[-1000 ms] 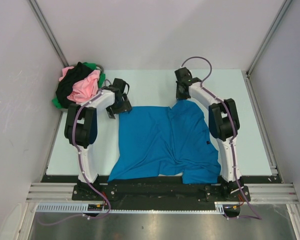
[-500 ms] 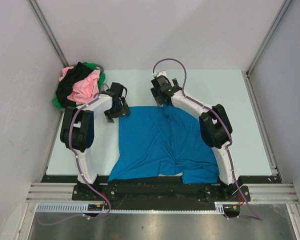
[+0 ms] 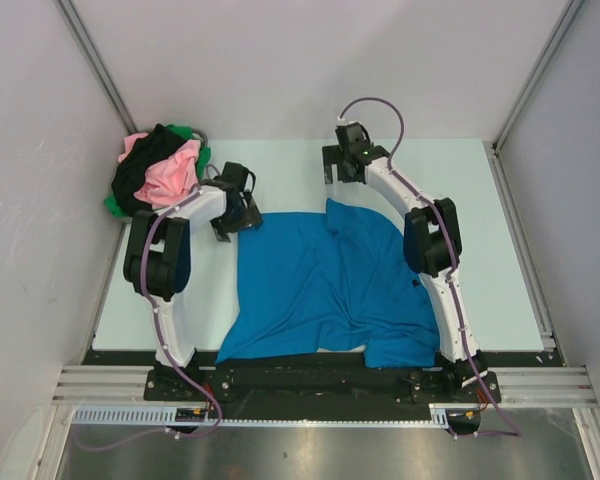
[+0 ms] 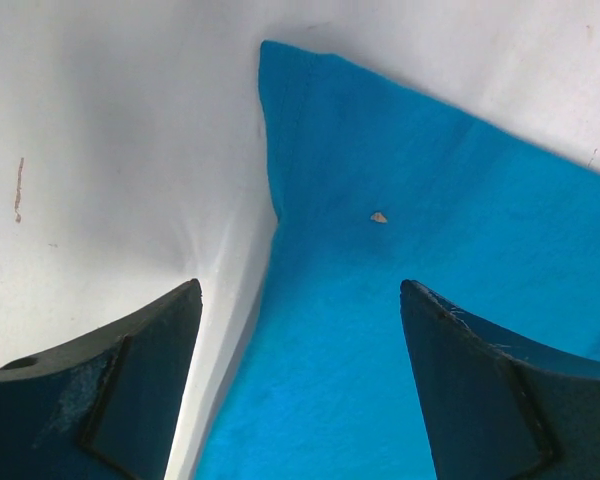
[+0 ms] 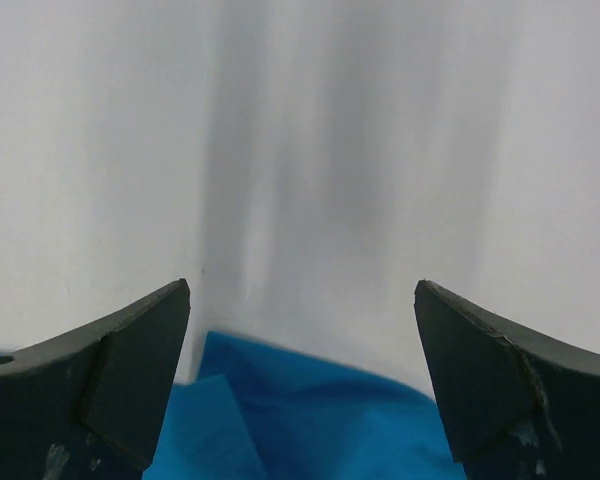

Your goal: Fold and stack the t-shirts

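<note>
- My right gripper (image 3: 338,172) has let go of the blue t-shirt (image 3: 320,285) and pulled back over the bare table (image 3: 460,180), fingers apart and empty.
- The shirt's right sleeve now lies folded inward, and the shirt lies flat mid-table.
- My left gripper (image 4: 300,292) hovers at the far-left corner, fingers apart.
- Judgement: the left side needs folding next.

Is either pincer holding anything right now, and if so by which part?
Nothing is held. The left pincer hangs open over a corner of the blue t-shirt; the right pincer is open over the table just beyond the shirt.
</note>
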